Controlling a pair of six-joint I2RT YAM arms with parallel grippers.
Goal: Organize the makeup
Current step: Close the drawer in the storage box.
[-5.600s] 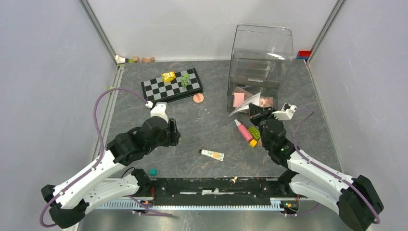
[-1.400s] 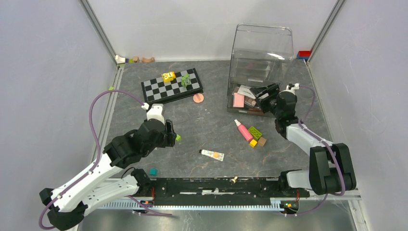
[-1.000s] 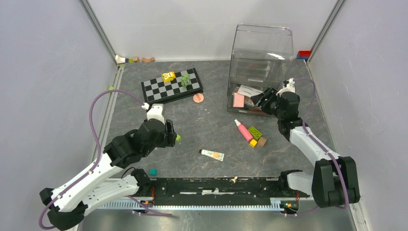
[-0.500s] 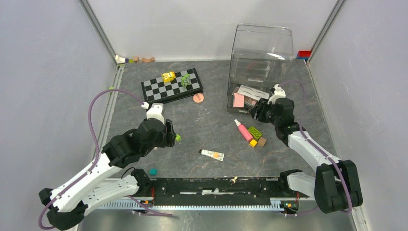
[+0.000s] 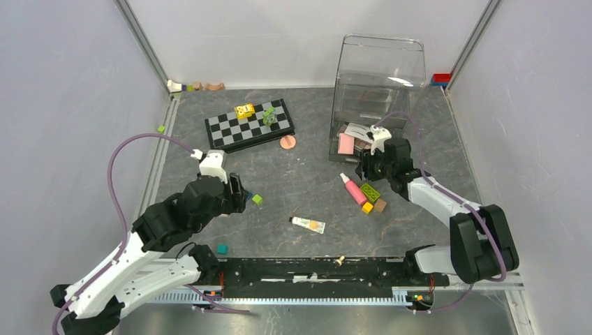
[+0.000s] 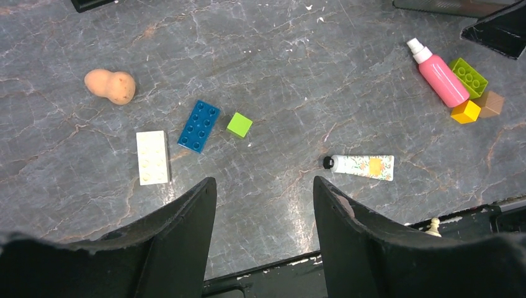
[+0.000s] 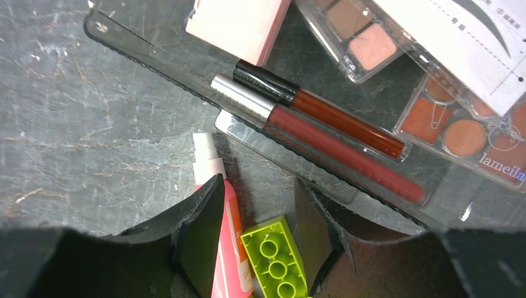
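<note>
Pink bottle (image 7: 234, 242) lies just beside a lime brick (image 7: 276, 261) beneath my released, empty right hand (image 7: 257, 186). Closing here would pinch neither. Left hand (image 6: 263, 183) is released too.

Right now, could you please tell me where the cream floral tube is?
Top view: the cream floral tube lies centrally near the front rail, the pink bottle farther back on its right.

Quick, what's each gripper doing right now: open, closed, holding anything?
Left gripper: open, holding nothing.
Right gripper: open, holding nothing, jaws over the pink tube and lime green brick.
</note>
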